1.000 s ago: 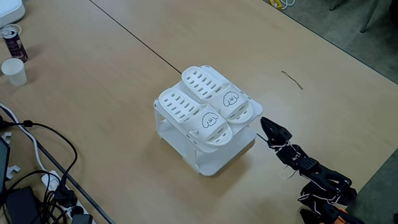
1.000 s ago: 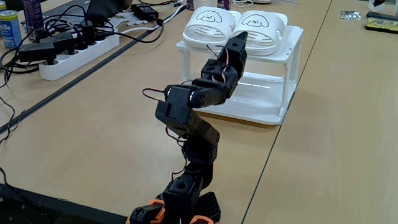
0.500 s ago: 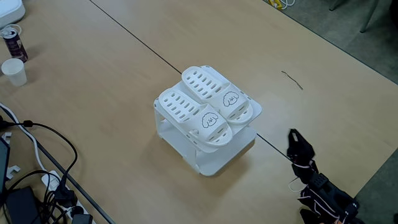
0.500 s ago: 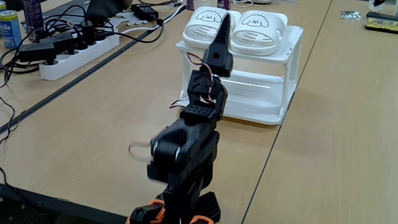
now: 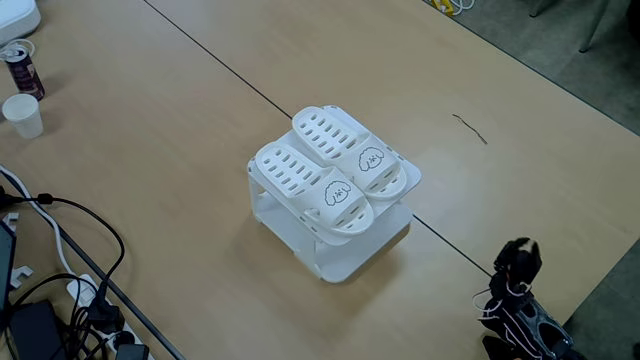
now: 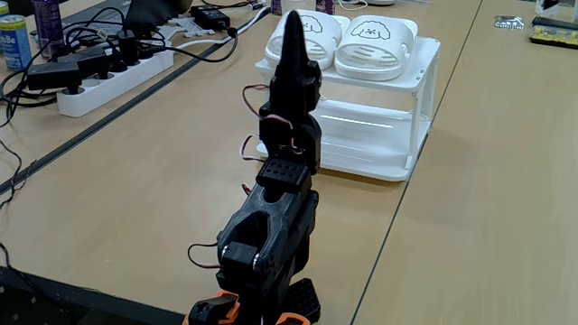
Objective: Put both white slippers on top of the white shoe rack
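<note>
1. Leftmost in a fixed view, a paper cup (image 5: 22, 114) and a drink can (image 5: 22, 67) stand near the table's edge, with black cables (image 5: 60, 260) looping below them.
2. Next, at the middle of that view, the white shoe rack (image 5: 345, 255) stands on the wooden table (image 5: 150, 150), and both white slippers (image 5: 335, 170) lie side by side on its top panel, touching along their inner edges, cartoon faces toward the lower right.
3. Further right, well apart from the rack, the gripper (image 5: 520, 250) shows at the lower right corner, folded in close above the arm's base.
4. In another fixed view, a power strip (image 6: 113, 77) lies at the left, then the gripper (image 6: 293, 16) points straight up in front of the rack (image 6: 406, 117), fingers pressed together into one narrow tip, holding nothing.
5. There the slippers (image 6: 375, 41) sit on the rack's top, faces toward the camera.
</note>
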